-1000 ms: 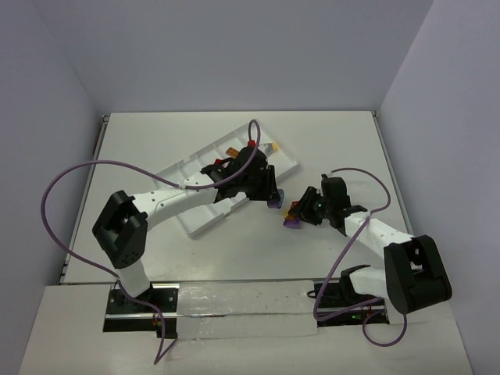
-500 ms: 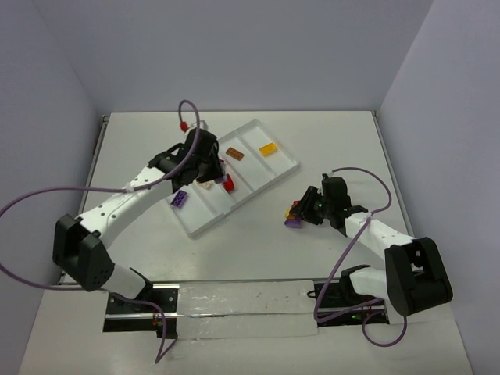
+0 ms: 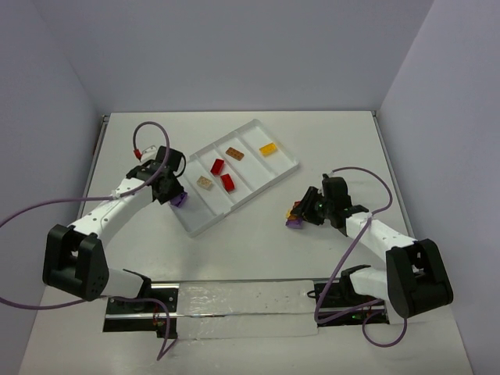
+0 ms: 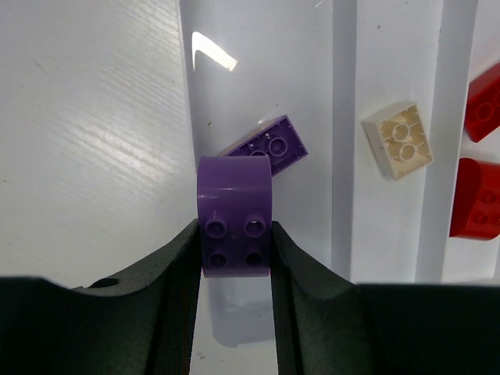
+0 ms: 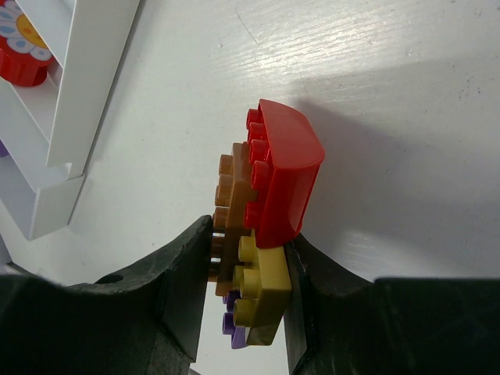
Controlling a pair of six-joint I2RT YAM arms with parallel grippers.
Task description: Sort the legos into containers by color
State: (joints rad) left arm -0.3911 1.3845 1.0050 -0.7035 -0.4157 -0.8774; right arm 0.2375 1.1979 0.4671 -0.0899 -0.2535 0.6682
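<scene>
The left gripper (image 4: 234, 244) is closed on a purple rounded brick (image 4: 234, 199), which is pinched by its two flat sides with the studs facing the camera. It is held over the outermost compartment of the white tray (image 4: 262, 70), close to the rim; its height above the floor cannot be told. A flat purple brick (image 4: 267, 145) lies in that compartment at 12 o'clock from the held one. A tan brick (image 4: 399, 140) lies one compartment over at 2 o'clock, and red bricks (image 4: 476, 199) lie beyond it at 3 o'clock.

The right gripper (image 5: 244, 266) is clamped on a stack of bricks (image 5: 250, 234) low over the table (image 5: 406, 94), at 4 o'clock from the tray and well apart from it.

The bricks are judged to be light, stiff and smooth. The curved face would be likely to slip, so the flat parallel sides are the better hold. The stack could come apart under a sideways squeeze.

The flat purple brick is shown only by the left wrist view; from above it is hidden under the gripper. Only the top view shows the yellow brick (image 3: 268, 148) and brown-orange brick (image 3: 234, 153) farther along the tray. Only the right wrist view shows the stack as a red rounded brick (image 5: 285, 176) over brown-orange, yellow and purple pieces.
</scene>
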